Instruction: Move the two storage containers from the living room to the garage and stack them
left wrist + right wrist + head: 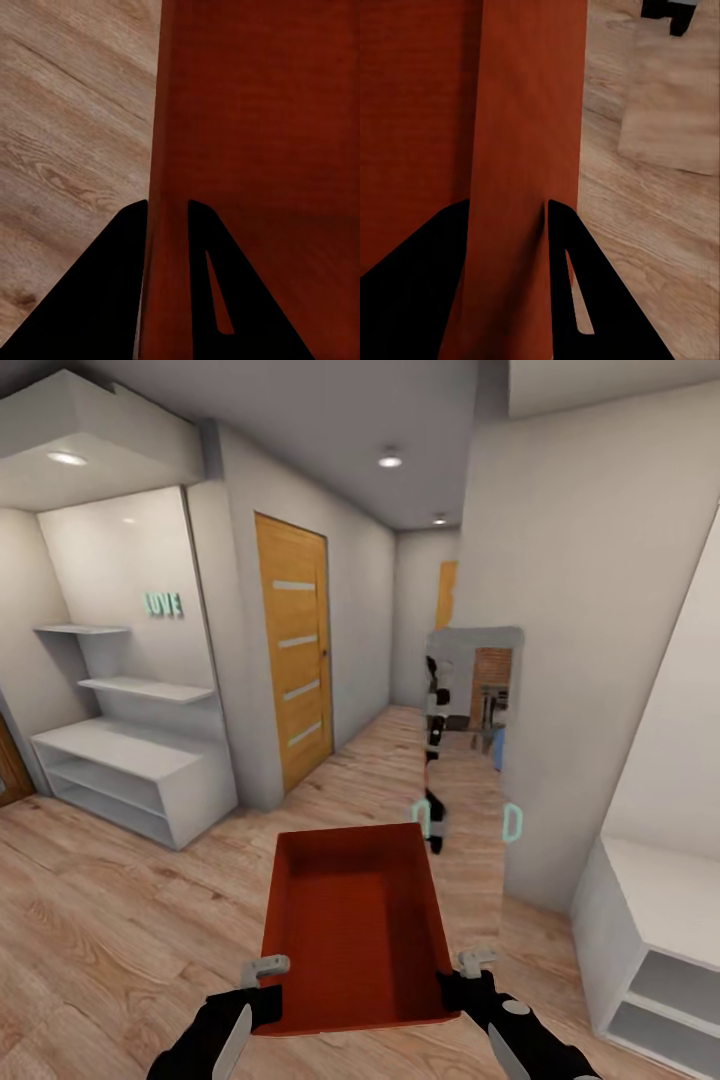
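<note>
Head view, far left: white shelf unit (pixel 130 760) in an alcove, with teal letters reading LOVE (pixel 163 603) on the panel above it; a brown edge at the frame's left border is cut off and cannot be identified
Hallway: wooden door (pixel 293 650) with pale horizontal strips, closed; beyond it the corridor narrows to a second orange-brown door (pixel 446 594), mostly hidden by the wall corner
Floor: light wood planks (pixel 110 920) throughout
Left gripper (pixel 268 967): at the near left corner of the storage container (pixel 350 920); in the left wrist view the two dark fingers (pixel 112 285) stand one on either side of the bin's wall, clamped on it; the arm is cut off by the bottom edge
Storage container: one orange-red bin, open side up, empty, held off the planks between both arms in front of the robot; its near wall is partly covered by the grippers
Right gripper (pixel 475 960): at the near right corner; in the right wrist view its fingers (pixel 585 285) straddle the bin's wall, closed against it
Mirror (pixel 470 760): tall panel on the wall right of centre, reflecting a dark robot shape and a brick-coloured patch; the reflected details are too small to read
Far right: white cabinet (pixel 650 940), cut off by the frame edge
</note>
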Controlling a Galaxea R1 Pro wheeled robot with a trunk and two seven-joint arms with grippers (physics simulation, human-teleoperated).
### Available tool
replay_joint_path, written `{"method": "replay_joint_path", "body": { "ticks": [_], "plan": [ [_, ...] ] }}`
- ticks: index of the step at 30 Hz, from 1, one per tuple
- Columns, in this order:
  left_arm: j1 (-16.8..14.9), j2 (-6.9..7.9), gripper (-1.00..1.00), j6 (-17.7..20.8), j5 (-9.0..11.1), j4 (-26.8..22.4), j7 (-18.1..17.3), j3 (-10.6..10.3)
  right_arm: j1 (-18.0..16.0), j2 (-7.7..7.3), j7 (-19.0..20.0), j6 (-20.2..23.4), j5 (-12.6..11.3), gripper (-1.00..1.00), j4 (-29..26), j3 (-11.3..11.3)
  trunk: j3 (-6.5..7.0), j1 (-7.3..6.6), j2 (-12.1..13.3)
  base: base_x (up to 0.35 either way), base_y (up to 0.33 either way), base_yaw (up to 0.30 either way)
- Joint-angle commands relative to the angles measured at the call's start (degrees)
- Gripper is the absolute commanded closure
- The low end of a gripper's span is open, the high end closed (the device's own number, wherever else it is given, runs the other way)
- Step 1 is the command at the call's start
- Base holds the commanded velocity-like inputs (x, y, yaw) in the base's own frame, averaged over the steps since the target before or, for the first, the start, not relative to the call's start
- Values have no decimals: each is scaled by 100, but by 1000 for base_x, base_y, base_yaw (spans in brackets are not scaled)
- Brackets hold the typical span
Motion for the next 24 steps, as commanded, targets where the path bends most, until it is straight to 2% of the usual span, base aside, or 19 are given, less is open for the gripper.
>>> {"method": "replay_joint_path", "body": {
  "ticks": [1, 24],
  "plan": [
    [-4, -7, 100, -133, -420, -17, 164, 3, -5, -2, 19, -10, -73, 100, 16, 116, -12, 5, -11, 273, 215, 0],
    [-4, -5, 100, -130, -420, -17, 164, 3, -5, -2, 19, -10, -73, 100, 16, 118, -12, 5, -11, 284, 174, 0]
  ]
}}
